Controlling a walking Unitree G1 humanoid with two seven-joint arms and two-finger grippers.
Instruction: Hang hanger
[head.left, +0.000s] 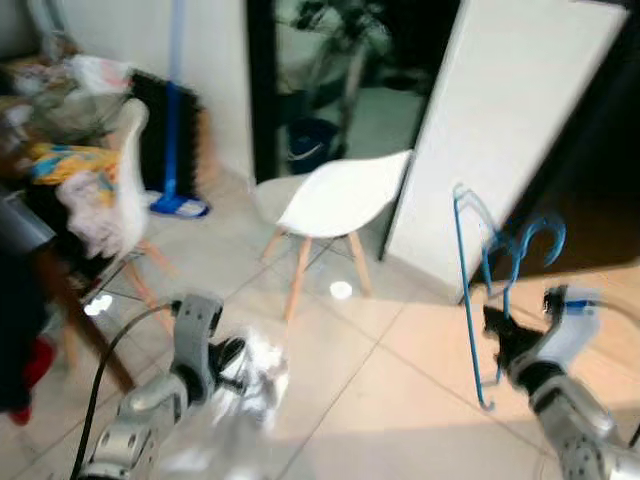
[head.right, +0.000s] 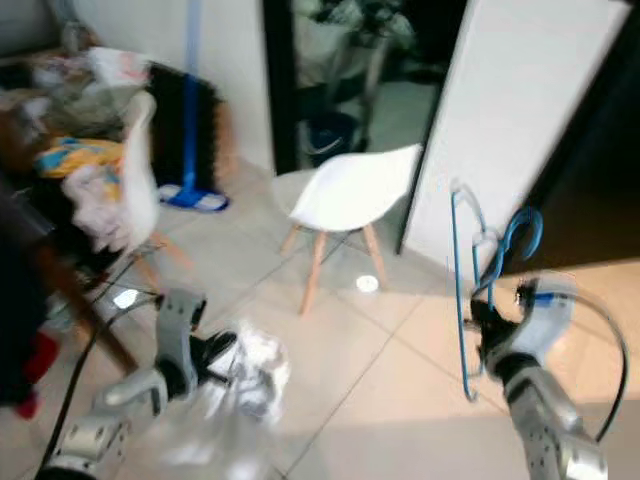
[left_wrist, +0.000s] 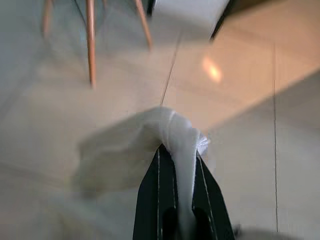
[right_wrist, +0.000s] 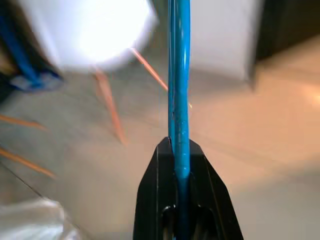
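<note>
Right wrist view: right claw (right_wrist: 179, 150) clamped tight on blue hanger (right_wrist: 179, 85).

Whole head-camera scene smeared by motion blur. Heap of clothes (head.left: 75, 175) on the left reduced to soft patches of colour, individual pieces impossible to tell apart. White cloth (head.left: 255, 375) pinched in the left hand (left_wrist: 180, 165) blurred to a pale mass, no shape or kind to be read. Blue hanger (head.left: 495, 290) doubled by blur near its hook, so one hanger or several cannot be told. In the right wrist view, hanger cut off by the top edge, and the right hand (right_wrist: 179, 155) cut off at the bottom edge. Both arms cut off by the lower edge of the head views.
</note>
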